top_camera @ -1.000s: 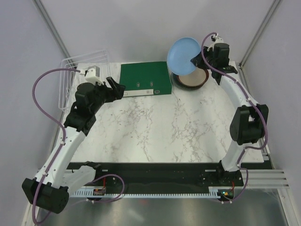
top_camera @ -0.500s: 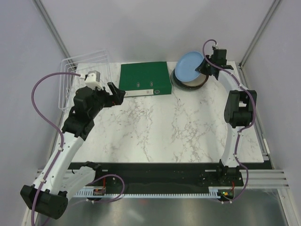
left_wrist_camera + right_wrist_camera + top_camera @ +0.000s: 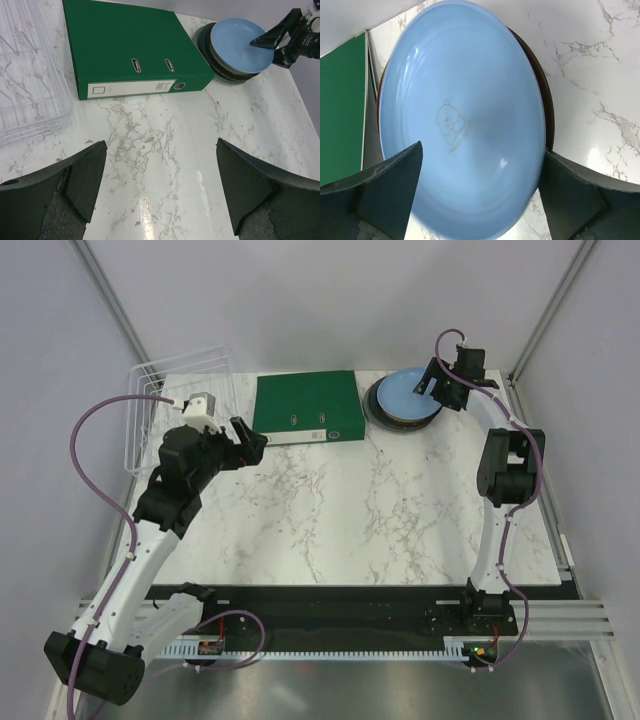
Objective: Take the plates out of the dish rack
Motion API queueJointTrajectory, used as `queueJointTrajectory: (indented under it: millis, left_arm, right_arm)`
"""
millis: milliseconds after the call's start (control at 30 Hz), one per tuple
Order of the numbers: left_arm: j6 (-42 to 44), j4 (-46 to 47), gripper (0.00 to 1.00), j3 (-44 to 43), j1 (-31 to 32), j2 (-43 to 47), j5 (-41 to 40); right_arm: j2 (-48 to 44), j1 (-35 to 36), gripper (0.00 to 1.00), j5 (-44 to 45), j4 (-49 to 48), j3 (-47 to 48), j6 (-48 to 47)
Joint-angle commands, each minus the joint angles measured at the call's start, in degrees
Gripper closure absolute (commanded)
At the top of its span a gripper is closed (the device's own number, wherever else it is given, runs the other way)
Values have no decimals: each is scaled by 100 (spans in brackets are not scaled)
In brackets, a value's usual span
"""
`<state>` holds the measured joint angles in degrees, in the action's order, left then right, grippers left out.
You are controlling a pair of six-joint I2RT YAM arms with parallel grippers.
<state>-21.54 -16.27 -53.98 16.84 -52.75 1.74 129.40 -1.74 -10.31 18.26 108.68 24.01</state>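
Note:
A light blue plate (image 3: 405,393) with a small bear print lies on top of a stack of plates (image 3: 380,410) at the back right of the table. In the right wrist view it (image 3: 460,125) fills the frame, over a reddish-brown rim (image 3: 548,110). My right gripper (image 3: 433,390) hovers over the plate's right side, jaws open wide, fingers (image 3: 385,190) apart from it. The white wire dish rack (image 3: 160,415) stands at the back left with nothing in it. To its right my left gripper (image 3: 245,435) hangs open over bare marble (image 3: 160,185).
A green binder (image 3: 308,406) lies flat between the rack and the plate stack, its spine label facing the front (image 3: 130,90). Grey walls close in the table at the back and on both sides. Marble tabletop (image 3: 370,500) stretches in front of the binder.
My right gripper has lowered the tilted light blue plate onto the stack and opened, letting it go. The left gripper opened a little wider and shifted slightly.

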Motion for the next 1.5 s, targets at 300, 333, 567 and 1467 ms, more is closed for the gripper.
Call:
queueJointTrajectory:
  millis: [300, 333, 567, 1467]
  left_arm:
    - [229, 45, 4, 177, 12, 133, 72]
    - [255, 2, 4, 168, 12, 125, 64]
    - [484, -104, 0, 168, 12, 256, -15]
    - [1292, 1, 0, 783, 12, 1285, -1413]
  right_arm:
    - [-1126, 16, 2, 897, 160, -426, -643]
    - [-1232, 16, 2, 1116, 230, -523, -774]
    - [-2524, 51, 2, 1145, 283, -1682, -986]
    - [-6515, 1229, 2, 1979, -561, -5621, -1434]
